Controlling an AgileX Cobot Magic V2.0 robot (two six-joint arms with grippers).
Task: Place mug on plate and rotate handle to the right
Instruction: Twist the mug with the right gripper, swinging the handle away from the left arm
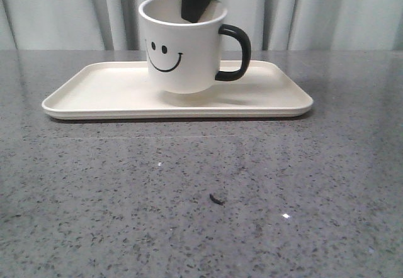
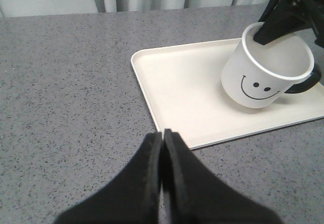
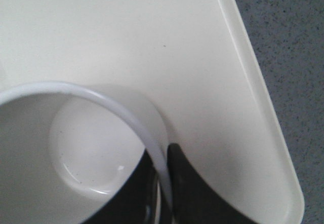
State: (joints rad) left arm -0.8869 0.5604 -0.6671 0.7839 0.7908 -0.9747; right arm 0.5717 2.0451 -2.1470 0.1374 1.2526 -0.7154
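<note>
One mug (image 1: 182, 48) is seen in the front view on the plate (image 1: 94, 92), handle (image 1: 236, 53) pointing right, the right jaws (image 1: 196, 4) pinching its rim. From the left wrist, the left jaws (image 2: 162, 148) are pressed together, empty, over the speckled desk (image 2: 66, 82). From the right wrist, the rim is clamped for turning.
</note>
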